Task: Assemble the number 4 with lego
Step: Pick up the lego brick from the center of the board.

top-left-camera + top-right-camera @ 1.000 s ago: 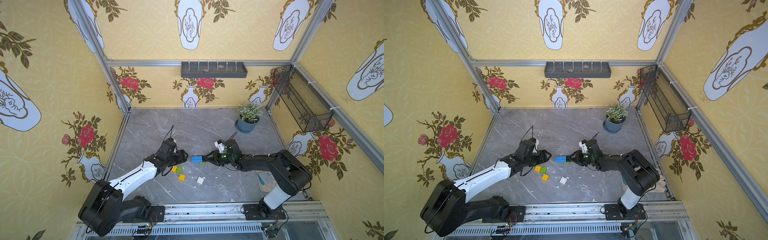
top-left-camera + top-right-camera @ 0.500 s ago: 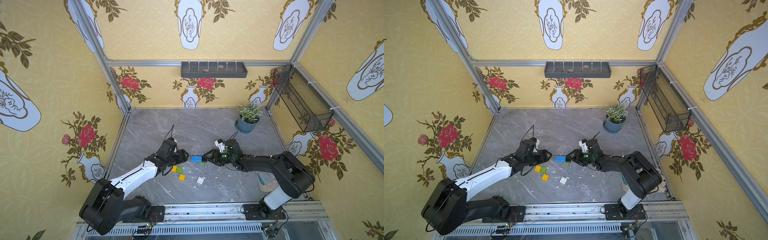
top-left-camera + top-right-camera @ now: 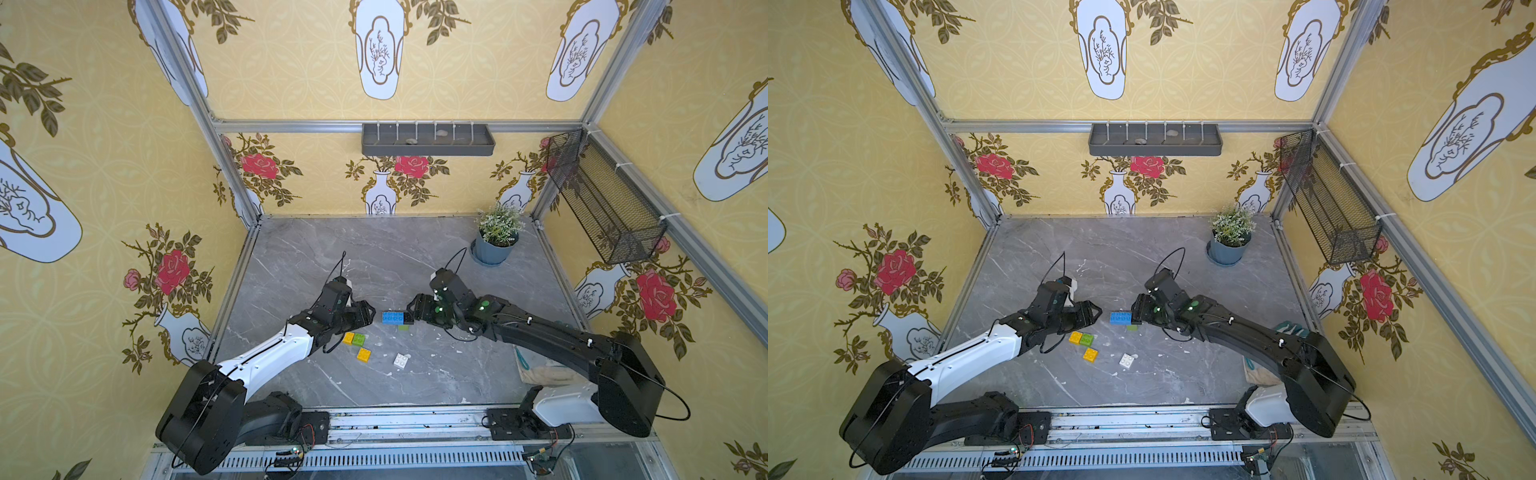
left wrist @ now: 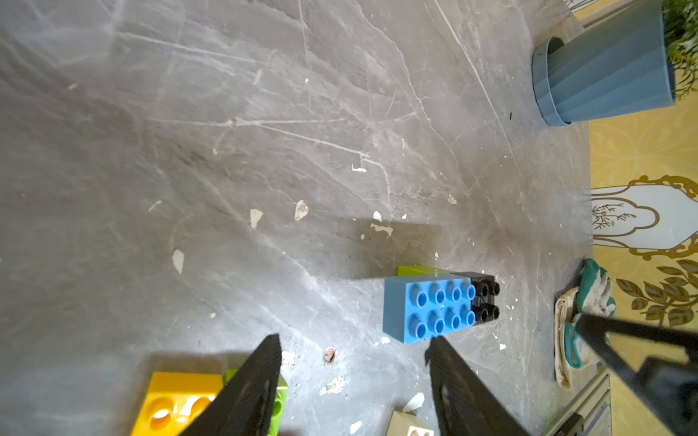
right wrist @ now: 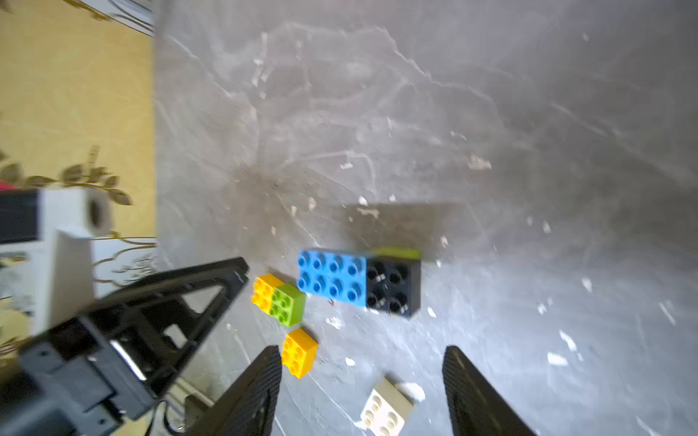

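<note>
The number 4 is only begun. A blue brick (image 3: pixel 392 318) and a black brick (image 3: pixel 409 318) stand joined end to end near the middle of the grey table (image 3: pixel 374 257), with a lower green brick (image 3: pixel 403 328) that shows partly beneath them. In both top views the long axis of this cluster runs from left to right in the frame, so it lies along the line between the two arms. The blue end faces the left pincer (image 3: pixel 370 312) and the black end faces the right pincer (image 3: pixel 415 307).

In the left wrist view the left pincer (image 4: pixel 353 341) has its fingers wide apart with nothing between them, and the blue brick (image 4: pixel 428 309) sits just ahead, to the right of the gap. In the right wrist view the right pincer (image 5: pixel 362 351) is also wide and empty. This picture is somewhat blurred. The black brick (image 5: pixel 393 288) lies above its fingertips in the frame, apart from them.

The loose pieces lie lower in the top frame. A yellow brick (image 3: pixel 348 337) touches a loose green brick (image 3: pixel 358 339) just beside the left pincer; whether they are joined I cannot tell. A second yellow brick (image 3: pixel 363 354) is below them, and a white brick (image 3: pixel 400 360) is lower right.

I judge that the next move is to take up the joined bricks with the right pincer. The left arm is nearer to the yellow and green ones, while the white brick (image 5: pixel 385 411) lies close before the right fingers.
</note>
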